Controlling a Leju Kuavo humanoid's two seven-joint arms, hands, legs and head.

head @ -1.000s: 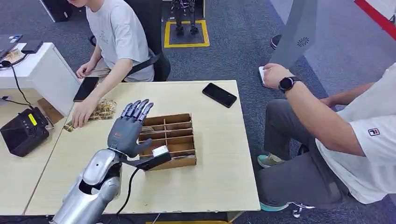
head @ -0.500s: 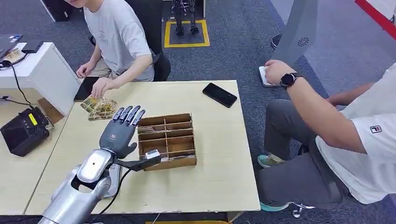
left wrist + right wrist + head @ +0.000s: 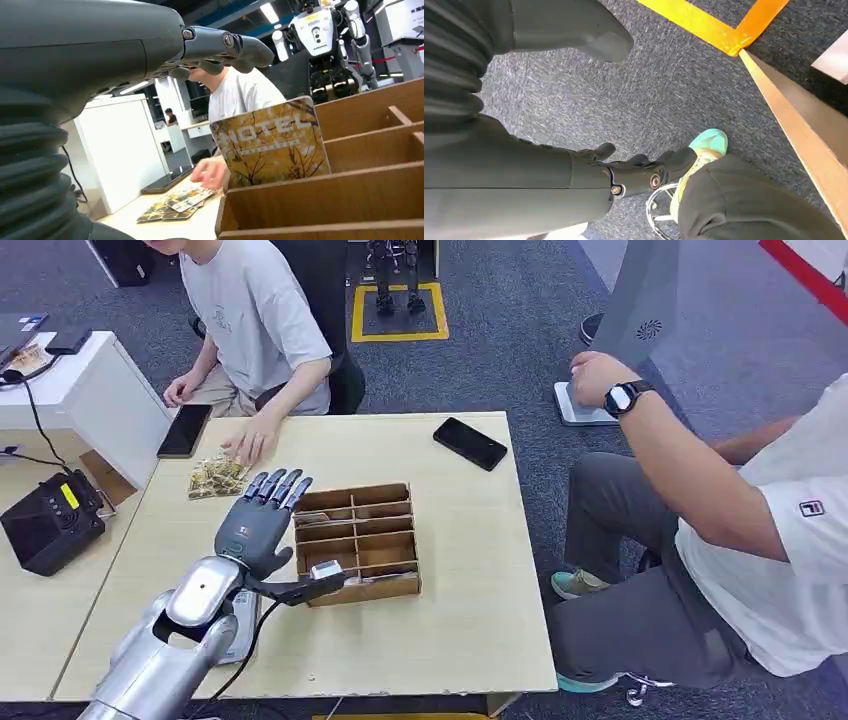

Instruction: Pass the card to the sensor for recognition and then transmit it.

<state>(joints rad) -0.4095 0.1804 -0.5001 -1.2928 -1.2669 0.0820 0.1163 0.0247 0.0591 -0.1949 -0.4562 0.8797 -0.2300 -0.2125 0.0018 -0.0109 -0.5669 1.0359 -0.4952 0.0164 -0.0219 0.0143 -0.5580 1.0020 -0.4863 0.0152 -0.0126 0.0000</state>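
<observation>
Seemingly the left hand point(image 3: 256, 525) hovers empty in the head view, fingers spread and stretched toward the far side, just left of the wooden divider box point(image 3: 362, 540) on the table point(image 3: 470, 570). A loose pile of cards point(image 3: 214, 478) lies well beyond it, far and left, under the seated person's hand point(image 3: 255, 445). A black phone point(image 3: 470, 443) rests near the far right corner, and a dark card reader point(image 3: 50, 520) sits on the neighbouring desk to the left.

From the left wrist, the fingers point(image 3: 225, 47) are extended and apart, clasping nothing. A yellow card point(image 3: 272, 142) printed "MOTEL" stands upright in a slot of the box, directly ahead of and below the fingertips, its face toward the hand, its long axis running across the slot. I judge the left hand is the nearer one and must drop onto the card's top edge.

From the right wrist, the right hand point(image 3: 624, 175) hangs above carpet, fingers extended and holding nothing; it is open.
</observation>
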